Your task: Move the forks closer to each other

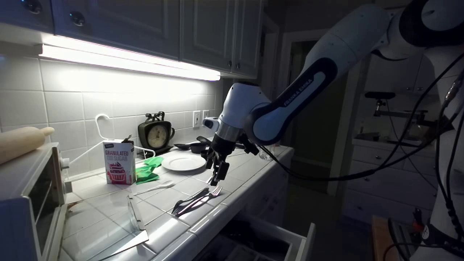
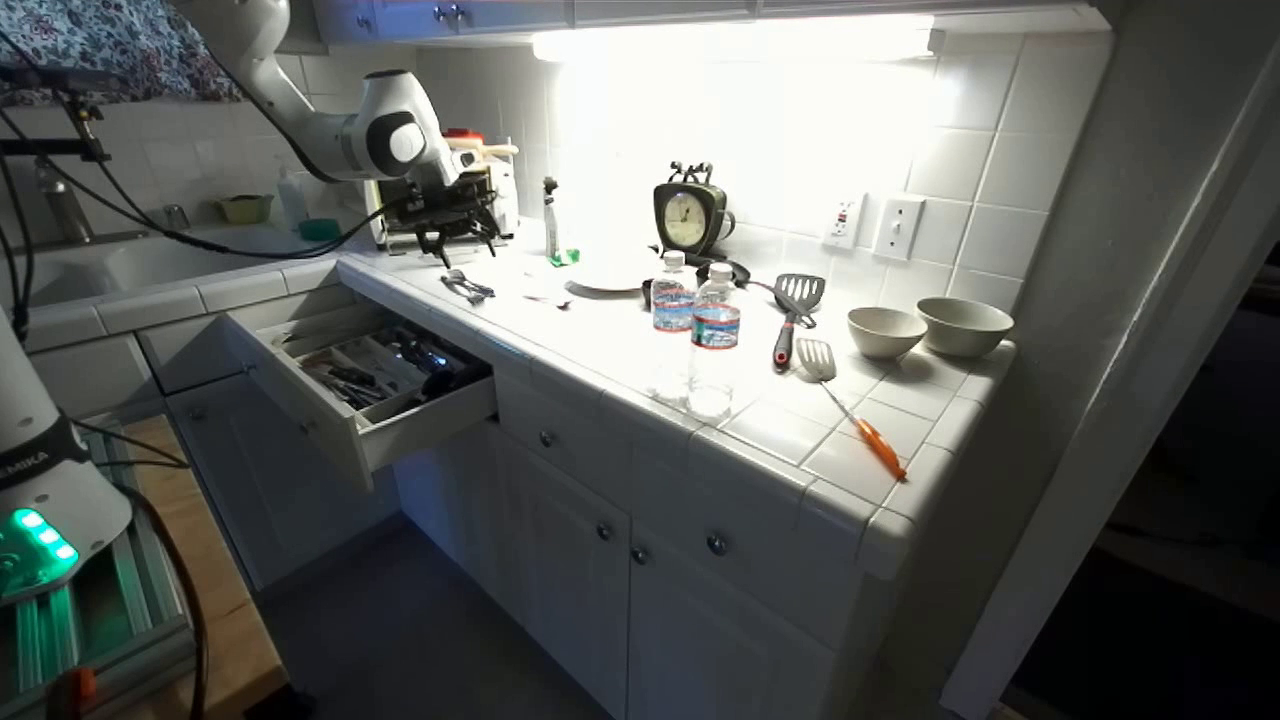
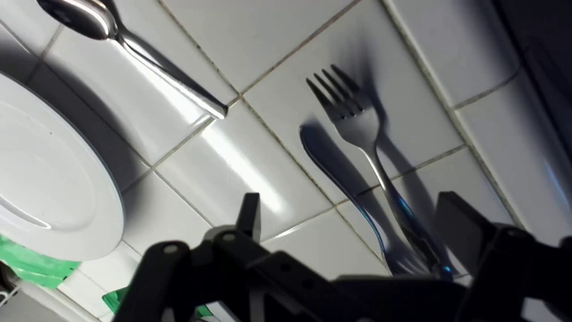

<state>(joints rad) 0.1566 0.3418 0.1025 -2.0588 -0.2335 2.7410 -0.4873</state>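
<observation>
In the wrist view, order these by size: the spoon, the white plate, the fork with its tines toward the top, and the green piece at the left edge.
1. White plate: largest, though cut off.
2. Fork and spoon: too close to rank; the spoon meets the picture's top edge.
3. Green piece: smallest visible part.

My pincer [image 3: 353, 212] is black, my arm [image 1: 344, 40] white and black; the forks [image 3: 357, 125] are silver, the plate [image 3: 58, 156] white, the counter [image 3: 250, 36] white gridded in brown, the sugar box [image 1: 117, 165] white printed red.
</observation>
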